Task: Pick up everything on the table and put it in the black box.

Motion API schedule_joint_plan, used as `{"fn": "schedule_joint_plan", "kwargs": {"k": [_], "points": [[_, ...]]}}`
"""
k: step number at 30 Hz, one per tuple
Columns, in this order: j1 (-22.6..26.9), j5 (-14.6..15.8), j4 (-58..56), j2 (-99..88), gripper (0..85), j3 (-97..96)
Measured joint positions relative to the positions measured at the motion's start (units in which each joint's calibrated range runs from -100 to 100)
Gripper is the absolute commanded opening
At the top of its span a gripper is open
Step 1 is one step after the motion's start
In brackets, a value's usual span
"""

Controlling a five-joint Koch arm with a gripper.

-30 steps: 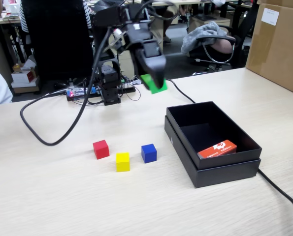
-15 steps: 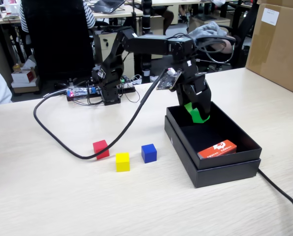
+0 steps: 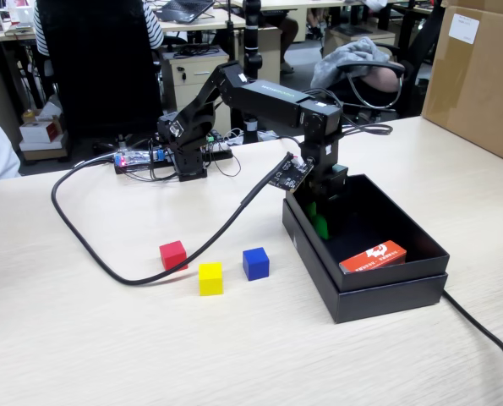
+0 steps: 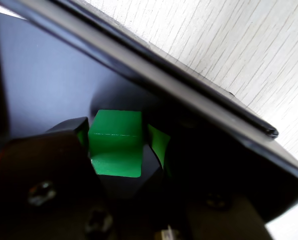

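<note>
The hand [image 3: 319,218] has been lowered into the matte black cardboard box [image 3: 403,272], near its left wall in the fixed view; the small green cube [image 4: 115,142] sits between its fingers.

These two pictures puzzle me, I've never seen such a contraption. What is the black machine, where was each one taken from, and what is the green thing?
The machine is a small robot arm bolted to the table. One picture comes from a camera standing still across the table; the other from a camera riding on the arm's wrist, looking down past its pincer. The pincer is lowered inside the black box, with a green cube between its jaws. Whether it grips the cube or has let go, I cannot tell. An orange-red packet also lies in the box. On the table beside the box sit a red cube, a yellow cube and a blue cube.
</note>
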Motion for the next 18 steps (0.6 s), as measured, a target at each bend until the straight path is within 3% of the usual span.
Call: {"fn": "schedule_joint_plan", "kwargs": {"k": [5,8,18], "points": [[0.00,0.59,-0.08,0.26,45.6,-0.64],[-0.05,0.63,-0.08,-2.20,45.7,-0.82],[-4.64,0.49,-0.77,-39.09,45.9,-7.49]]}}
